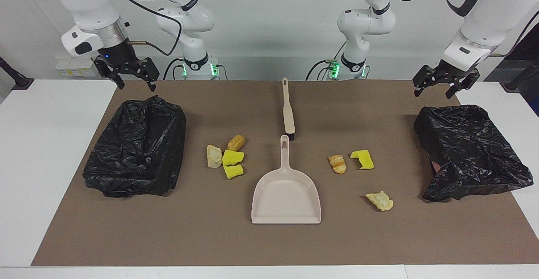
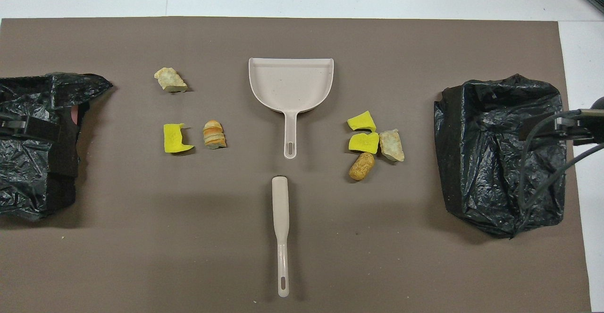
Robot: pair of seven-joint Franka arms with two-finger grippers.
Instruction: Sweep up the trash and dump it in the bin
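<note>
Above the two bins, both claws, left and right, hang open.

On the table lie seven lumps of trash: three yellow sponge chunks, two tan or orange bread-like pieces and two pale beige bits. There are two black-lined bins, one dustpan and one brush.

I saw a beige dustpan and matching brush on a brown mat. Both bin liners were black. The trash was yellow, tan, and one orange-striped piece, possibly bread.
</note>
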